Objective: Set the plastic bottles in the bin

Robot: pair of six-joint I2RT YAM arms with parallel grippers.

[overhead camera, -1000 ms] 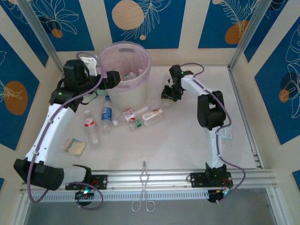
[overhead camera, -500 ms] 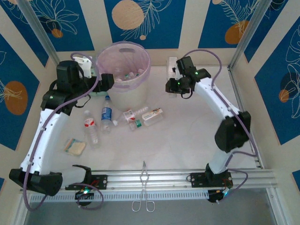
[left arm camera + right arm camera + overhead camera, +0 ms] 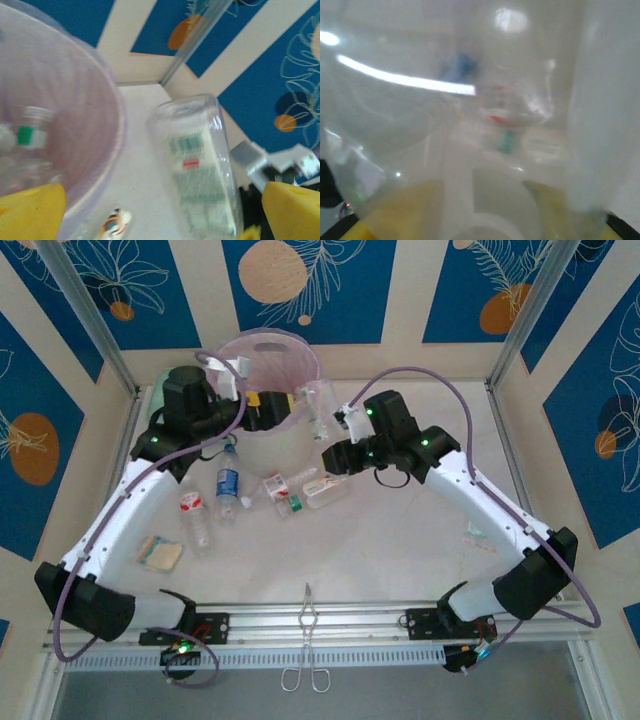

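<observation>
R fingers [image 3: 347,232] clamped on clear bottle [image 3: 318,412] beside bin [image 3: 275,452] rim; L fingers [image 3: 30,210] spread wide, empty, over bin.

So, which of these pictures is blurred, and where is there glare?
Top external: fairly sharp, evenly lit. Left wrist: the clear bottle is smeared, the bin soft. Right wrist: clear plastic against the lens, all out of focus, one bright glare streak.

We see a pale table [image 3: 390,550] with the bin [image 3: 272,448] standing at its far side. Before the bin lie a blue-labelled bottle [image 3: 228,486], a red-labelled bottle [image 3: 193,516] and a cluster of bottles [image 3: 300,488]. A yellowish sponge [image 3: 160,553] lies nearer, to the left.
</observation>
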